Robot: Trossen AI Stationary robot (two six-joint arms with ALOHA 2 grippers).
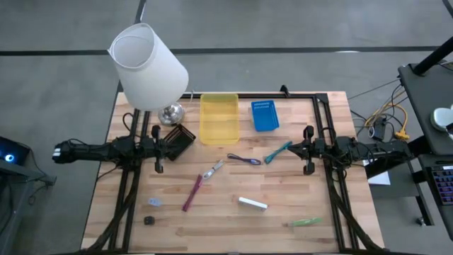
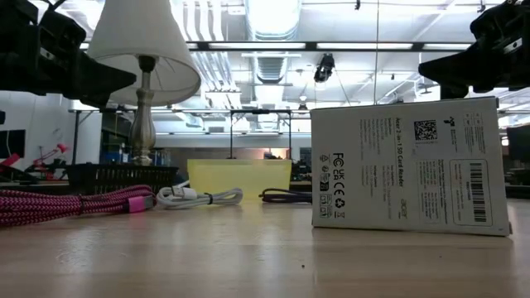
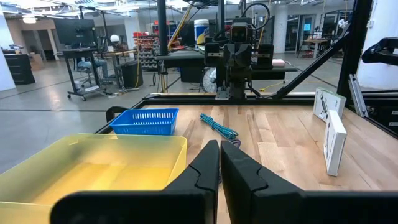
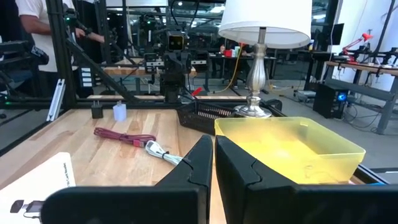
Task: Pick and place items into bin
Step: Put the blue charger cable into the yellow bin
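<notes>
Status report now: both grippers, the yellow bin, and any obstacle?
Left gripper and right gripper shut, holding nothing, parked at table sides. Yellow bin looks empty; maroon cable on table. Lamp stands beside bin.

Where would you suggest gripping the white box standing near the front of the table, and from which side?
Likely from straight above, at the middle of the white box, with the fingers closing across its narrow width. It stands on edge and slightly slanted, clear of other items, so either gripper would probably need to turn to match its slant.

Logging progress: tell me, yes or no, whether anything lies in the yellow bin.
No: in the high view the yellow bin holds nothing.
</notes>
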